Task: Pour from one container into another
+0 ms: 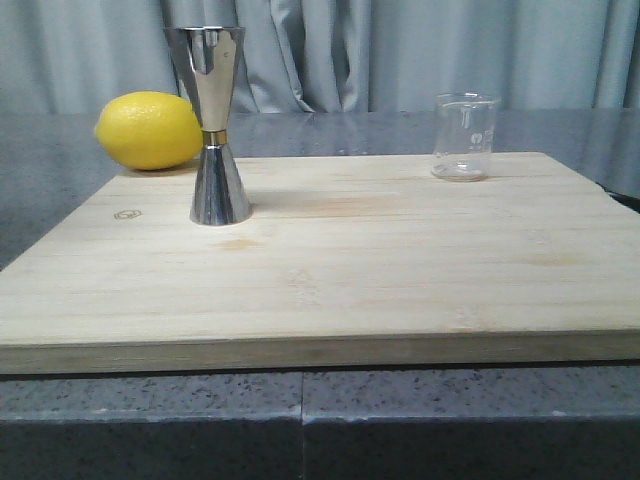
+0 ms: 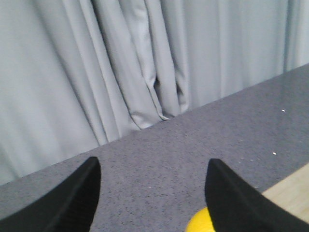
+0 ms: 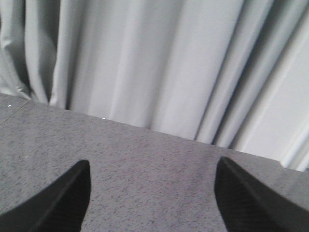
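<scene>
A small clear glass beaker (image 1: 465, 136) with a pouring lip stands upright at the back right of the wooden board (image 1: 330, 270). The tall steel hourglass jigger (image 1: 214, 122) with a gold waist stands upright at the board's back left. Neither gripper shows in the front view. My left gripper (image 2: 153, 169) is open over bare grey countertop, nothing between its black fingers. My right gripper (image 3: 153, 171) is also open over the countertop and holds nothing. The beaker and the jigger are out of both wrist views.
A yellow lemon (image 1: 150, 130) lies behind the jigger at the board's back left corner; its edge shows by the left gripper's finger (image 2: 200, 223). Grey curtains (image 1: 400, 50) hang behind the speckled countertop (image 1: 300, 420).
</scene>
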`<state>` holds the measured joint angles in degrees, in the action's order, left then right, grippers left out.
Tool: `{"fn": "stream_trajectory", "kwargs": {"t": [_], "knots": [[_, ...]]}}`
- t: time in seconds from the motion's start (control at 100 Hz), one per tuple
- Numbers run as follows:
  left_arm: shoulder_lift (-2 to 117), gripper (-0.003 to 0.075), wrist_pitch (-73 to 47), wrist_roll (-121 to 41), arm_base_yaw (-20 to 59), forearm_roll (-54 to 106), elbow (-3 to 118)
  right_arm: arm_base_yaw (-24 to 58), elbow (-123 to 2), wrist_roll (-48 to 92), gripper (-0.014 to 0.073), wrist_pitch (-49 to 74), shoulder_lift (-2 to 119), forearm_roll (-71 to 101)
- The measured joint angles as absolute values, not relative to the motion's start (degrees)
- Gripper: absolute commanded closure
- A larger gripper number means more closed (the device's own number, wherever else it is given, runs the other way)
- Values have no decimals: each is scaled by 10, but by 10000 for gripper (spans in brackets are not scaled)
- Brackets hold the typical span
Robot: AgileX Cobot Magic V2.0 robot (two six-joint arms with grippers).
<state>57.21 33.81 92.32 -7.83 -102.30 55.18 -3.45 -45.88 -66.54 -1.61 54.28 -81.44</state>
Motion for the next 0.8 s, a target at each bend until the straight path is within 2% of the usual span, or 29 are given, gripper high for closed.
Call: {"fn": "stream_trajectory", "kwargs": {"t": [0.3,0.46,0.53,0.61,0.8], "knots": [[428,296,227,935,-78,-1016,392,-34,-456,-665,137,-8,474,-813],[325,301,183,942,-78,-1014,314,-34,-409,-665,146,-8,407,-821],[283,304,171,958,-78,-1011,286,-34,-383,-665,202,-8,375,-823],[238,334,155,977,-78,-1010,258,-34,-354,-665,305,-11,334,-827],[167,480,141,991,-78,-1008,211,-34,-295,-665,518,-20,226,-834]]}}
